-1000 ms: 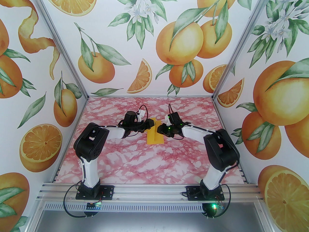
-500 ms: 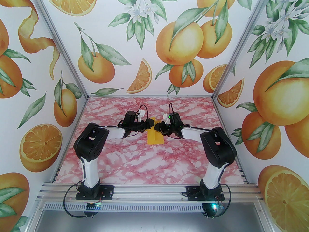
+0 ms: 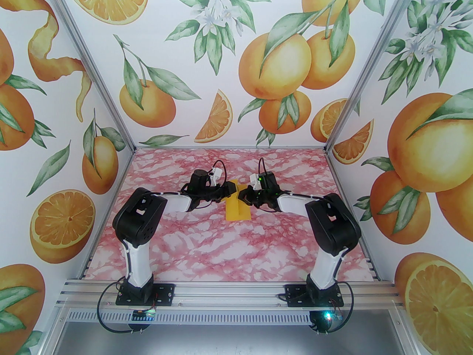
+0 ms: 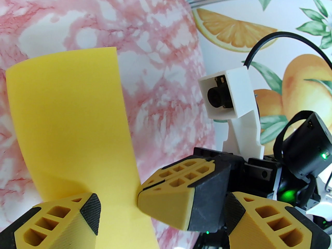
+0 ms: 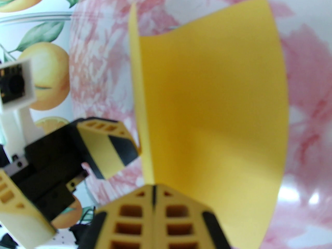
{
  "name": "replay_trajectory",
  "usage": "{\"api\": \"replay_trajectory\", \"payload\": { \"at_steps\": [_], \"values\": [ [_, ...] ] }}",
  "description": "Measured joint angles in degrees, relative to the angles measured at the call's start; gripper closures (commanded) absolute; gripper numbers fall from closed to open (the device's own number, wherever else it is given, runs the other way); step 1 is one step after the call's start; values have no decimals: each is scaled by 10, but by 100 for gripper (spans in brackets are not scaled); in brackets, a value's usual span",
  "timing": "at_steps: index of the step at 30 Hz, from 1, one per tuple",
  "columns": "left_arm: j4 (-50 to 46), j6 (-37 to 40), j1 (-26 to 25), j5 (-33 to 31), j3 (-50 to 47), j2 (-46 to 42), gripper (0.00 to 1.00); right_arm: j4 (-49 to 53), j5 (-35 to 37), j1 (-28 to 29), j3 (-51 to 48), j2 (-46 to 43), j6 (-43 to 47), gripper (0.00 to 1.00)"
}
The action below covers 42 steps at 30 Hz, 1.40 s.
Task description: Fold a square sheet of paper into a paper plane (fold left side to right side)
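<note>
Square sheet of paper [image 4: 70,108] curls between wide-apart fingers of left gripper [image 4: 161,208]; closed right gripper [image 5: 153,191] covers its edge.

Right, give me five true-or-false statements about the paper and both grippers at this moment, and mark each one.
1. The left gripper has its jaws apart. True.
2. The right gripper is wide open. False: its fingers are pressed together.
3. The square sheet of paper lies fully flat. False: one side curves up off the table.
4. Both grippers sit close together at the sheet. True.
5. The sheet is already a narrow pointed dart. False: it is a broad sheet with square corners.
</note>
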State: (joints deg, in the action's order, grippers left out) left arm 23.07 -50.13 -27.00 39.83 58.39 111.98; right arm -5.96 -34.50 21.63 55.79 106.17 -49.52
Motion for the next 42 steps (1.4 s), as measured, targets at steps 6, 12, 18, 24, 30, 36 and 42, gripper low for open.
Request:
{"api": "replay_trajectory", "payload": {
  "at_steps": [6, 12, 18, 24, 30, 36, 42],
  "values": [
    [-123, 52, 1, -51, 22, -45, 0, 24, 0, -27, 0, 0, 26, 100],
    [-193, 72, -1, -95, 35, -58, 12, 50, 0, -44, 0, 0, 53, 100],
    [-242, 71, -14, -114, 54, -34, 25, 59, 0, -48, -3, 0, 65, 100],
    [-289, 77, -28, -127, 93, -1, 35, 59, 0, -48, -14, 0, 65, 100],
    [-308, 77, -33, -128, 124, 30, 37, 59, 0, -48, -19, 0, 65, 100],
    [-315, 79, -39, -123, 134, 49, 38, 59, 0, -48, -19, 0, 72, 100],
    [-319, 82, -46, -117, 147, 59, 44, 60, 0, -52, -18, 1, 80, 100]
  ]
}}
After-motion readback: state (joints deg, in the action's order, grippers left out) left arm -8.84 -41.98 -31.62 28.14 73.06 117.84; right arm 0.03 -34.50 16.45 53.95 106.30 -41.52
